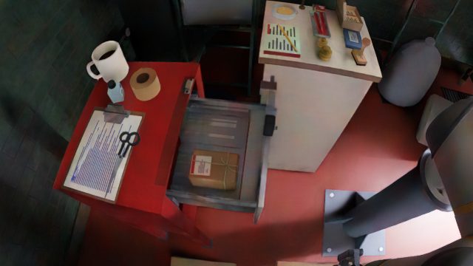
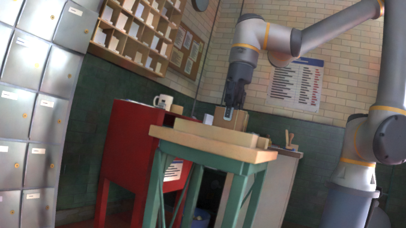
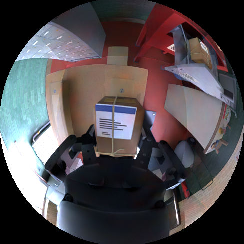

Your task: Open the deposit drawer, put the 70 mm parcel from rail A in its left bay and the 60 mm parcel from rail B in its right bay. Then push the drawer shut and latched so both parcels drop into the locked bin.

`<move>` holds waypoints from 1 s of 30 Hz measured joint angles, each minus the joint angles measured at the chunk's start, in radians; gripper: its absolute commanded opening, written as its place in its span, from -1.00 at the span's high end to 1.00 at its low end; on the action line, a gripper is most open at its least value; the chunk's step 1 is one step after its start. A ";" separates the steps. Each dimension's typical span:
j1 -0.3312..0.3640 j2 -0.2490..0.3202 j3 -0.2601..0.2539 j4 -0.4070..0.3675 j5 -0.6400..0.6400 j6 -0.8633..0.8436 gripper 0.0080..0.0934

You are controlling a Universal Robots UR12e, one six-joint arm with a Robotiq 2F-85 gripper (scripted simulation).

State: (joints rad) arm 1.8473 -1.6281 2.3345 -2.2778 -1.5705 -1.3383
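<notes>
My gripper [image 3: 116, 140] [image 2: 230, 112] is down over the brown parcel with the blue-edged label [image 3: 117, 125] [image 2: 230, 119] on the wooden rail of the green-legged stand, and its fingers are closed on the parcel's two sides. The deposit drawer [image 1: 218, 155] stands pulled out of the red cabinet [image 1: 147, 133]. A brown parcel with a red-edged label [image 1: 214, 169] [image 3: 200, 52] lies in the drawer's near bay. The far bay holds nothing.
The white side cabinet [image 1: 317, 92] stands right of the drawer, with stamps and papers on top. The green stand [image 2: 210, 162] carries the wooden rails. A mug [image 1: 107, 61], tape roll [image 1: 145, 84] and clipboard [image 1: 103, 155] sit on the red cabinet. My arm's base [image 1: 354, 221] is on the floor.
</notes>
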 measured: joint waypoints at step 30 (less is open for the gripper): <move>0.000 0.000 0.000 0.000 0.000 0.000 1.00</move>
State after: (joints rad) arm 1.8473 -1.6280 2.3346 -2.2780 -1.5706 -1.3383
